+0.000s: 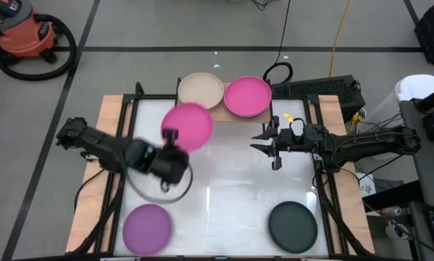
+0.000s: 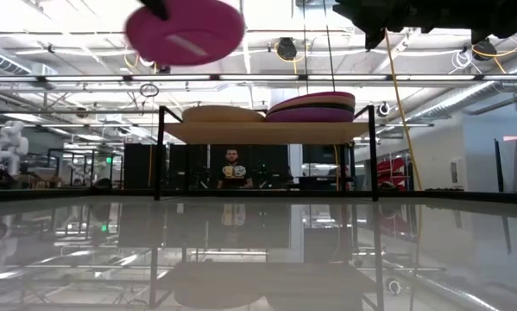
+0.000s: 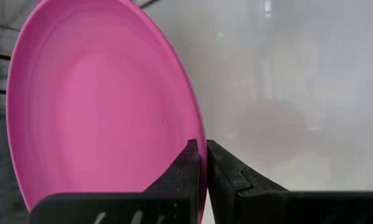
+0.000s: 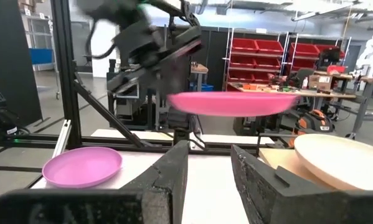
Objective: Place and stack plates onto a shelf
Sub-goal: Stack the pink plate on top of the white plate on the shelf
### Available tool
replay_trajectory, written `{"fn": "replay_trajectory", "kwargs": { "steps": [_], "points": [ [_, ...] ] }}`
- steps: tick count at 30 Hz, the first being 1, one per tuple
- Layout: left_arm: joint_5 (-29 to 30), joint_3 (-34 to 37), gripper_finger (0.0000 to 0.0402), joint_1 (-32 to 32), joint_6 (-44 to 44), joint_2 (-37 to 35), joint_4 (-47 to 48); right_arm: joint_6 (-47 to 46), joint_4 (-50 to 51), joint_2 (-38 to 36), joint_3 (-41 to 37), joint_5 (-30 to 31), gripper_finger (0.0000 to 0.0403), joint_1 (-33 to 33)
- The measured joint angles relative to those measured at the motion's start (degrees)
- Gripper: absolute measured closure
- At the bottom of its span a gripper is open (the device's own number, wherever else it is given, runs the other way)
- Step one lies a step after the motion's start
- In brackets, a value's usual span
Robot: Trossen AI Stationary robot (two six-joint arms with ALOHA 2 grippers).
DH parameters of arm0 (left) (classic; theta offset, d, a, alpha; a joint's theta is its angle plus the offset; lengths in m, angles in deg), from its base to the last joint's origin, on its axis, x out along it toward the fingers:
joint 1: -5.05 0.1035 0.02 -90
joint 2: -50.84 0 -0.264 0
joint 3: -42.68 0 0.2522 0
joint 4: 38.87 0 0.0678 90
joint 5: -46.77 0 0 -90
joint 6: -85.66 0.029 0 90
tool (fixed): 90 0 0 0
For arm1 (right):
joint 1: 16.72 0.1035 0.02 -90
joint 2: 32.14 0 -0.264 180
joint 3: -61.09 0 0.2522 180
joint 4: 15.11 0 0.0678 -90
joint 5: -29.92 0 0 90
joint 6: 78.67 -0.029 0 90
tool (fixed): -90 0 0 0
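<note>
My left gripper (image 1: 170, 136) (image 3: 203, 165) is shut on a magenta plate (image 1: 188, 125) (image 2: 185, 30), carried high above the table, just before the shelf (image 1: 231, 110) (image 2: 267, 131) at the far edge. On the shelf's plank rest beige plates (image 1: 201, 90) (image 2: 222, 113) and, to their right, a stack topped by a magenta plate (image 1: 247, 96) (image 2: 312, 105). A purple plate (image 1: 148, 226) (image 4: 82, 165) and a dark grey plate (image 1: 293, 225) lie flat near the table's near edge. My right gripper (image 1: 269, 143) (image 4: 209, 168) hovers open mid-table, right of the carried plate. My left gripper pinches the magenta plate's rim (image 3: 197, 134) between its two fingers, one on the inner face and one on the underside. The fingers come slanting from the near left. The plate is lifted clear of the table, roughly level, reaching out beyond the fingertips toward the shelf.
A black frame and cables run along the table's sides. A black cable loop (image 1: 159, 190) hangs by the left arm. A person (image 2: 232, 168) is seen beyond the shelf in the low view. White tabletop (image 1: 224, 196) lies bare between the two near plates.
</note>
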Motion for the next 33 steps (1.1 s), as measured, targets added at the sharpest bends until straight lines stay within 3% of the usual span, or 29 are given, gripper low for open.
{"fn": "replay_trajectory", "kwargs": {
  "steps": [7,12,15,23,33],
  "points": [
    [-2.2,-8.0,0.0386,19.8,21.1,0.9,-2.0,0.5,-0.5,0.0,0.0,0.0,0.0298,0.0],
    [-15.8,-8.1,0.0386,33.1,32.8,1.5,-9.2,1.1,-0.5,0.0,0.0,0.0,0.0298,0.0],
    [-18.1,-8.1,0.0386,38.0,36.5,3.4,-12.4,1.2,-0.5,0.0,0.0,0.0,0.0298,0.0],
    [-18.8,-8.1,0.0386,43.6,40.7,10.3,-17.9,1.2,-0.2,0.0,-0.1,0.0,0.0298,0.0],
    [-20.7,-8.1,0.0382,44.1,40.3,15.2,-13.8,1.2,0.7,0.0,-0.1,0.0,0.0298,0.0]
  ]
}}
